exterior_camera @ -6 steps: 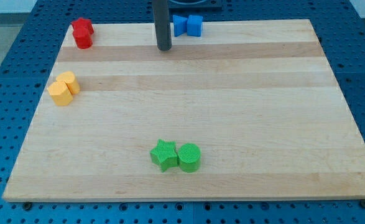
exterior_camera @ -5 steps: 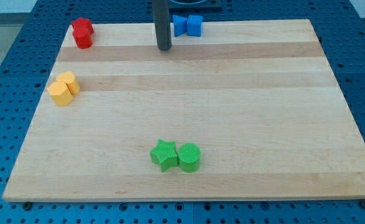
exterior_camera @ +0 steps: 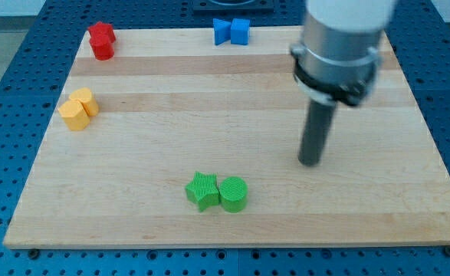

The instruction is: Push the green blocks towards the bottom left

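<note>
- Worktop (exterior_camera: pixel 232 115): pale wooden board with lengthwise grain bands, lying on a blue perforated base (exterior_camera: pixel 10 46) that shows on all sides.
- Arm (exterior_camera: pixel 339 46): grey cylindrical housing with a dark collar enters from the view's top right; the dark rod hangs straight down from it.
- My tip (exterior_camera: pixel 309 162): on the board, right of centre, to the upper right of the green pair and apart from it. No contact with any block.
- Jaws: none fitted; the arm ends in the plain rod, so no open or closed state applies.
- Green cylinder (exterior_camera: pixel 234 193): near the view's bottom edge, slightly left of centre, standing on end. It is the green block nearer my tip.
- Green star (exterior_camera: pixel 202 190): directly left of the green cylinder, the two touching side by side.
- Yellow blocks (exterior_camera: pixel 78 109): two pieces pressed together near the view's left edge, mid-height; one looks round-topped, the other's shape is unclear.
- Red blocks (exterior_camera: pixel 101 40): two pieces touching at the view's top-left corner; exact shapes unclear.
- Blue blocks (exterior_camera: pixel 231 31): two pieces touching at the view's top edge, near centre; the right one looks like a cube.
- All three non-green pairs sit well apart from my tip and from the green pair.
</note>
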### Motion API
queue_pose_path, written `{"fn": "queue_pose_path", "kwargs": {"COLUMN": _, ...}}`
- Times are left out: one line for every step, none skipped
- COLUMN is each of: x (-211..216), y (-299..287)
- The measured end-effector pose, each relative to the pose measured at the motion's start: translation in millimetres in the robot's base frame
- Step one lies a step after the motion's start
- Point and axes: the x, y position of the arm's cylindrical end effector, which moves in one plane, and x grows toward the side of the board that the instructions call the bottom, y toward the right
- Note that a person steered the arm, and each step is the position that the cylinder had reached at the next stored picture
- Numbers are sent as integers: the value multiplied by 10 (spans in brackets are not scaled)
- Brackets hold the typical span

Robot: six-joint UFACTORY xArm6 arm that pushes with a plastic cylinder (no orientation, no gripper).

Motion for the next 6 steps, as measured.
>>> {"fn": "queue_pose_path", "kwargs": {"x": 657, "y": -23}}
{"fn": "queue_pose_path", "kwargs": {"x": 873, "y": -309}}
{"fn": "queue_pose_path", "kwargs": {"x": 758, "y": -616}}
{"fn": "queue_pose_path", "kwargs": {"x": 747, "y": -417}}
{"fn": "queue_pose_path", "kwargs": {"x": 626, "y": -435}}
{"fn": "queue_pose_path", "kwargs": {"x": 437, "y": -863}}
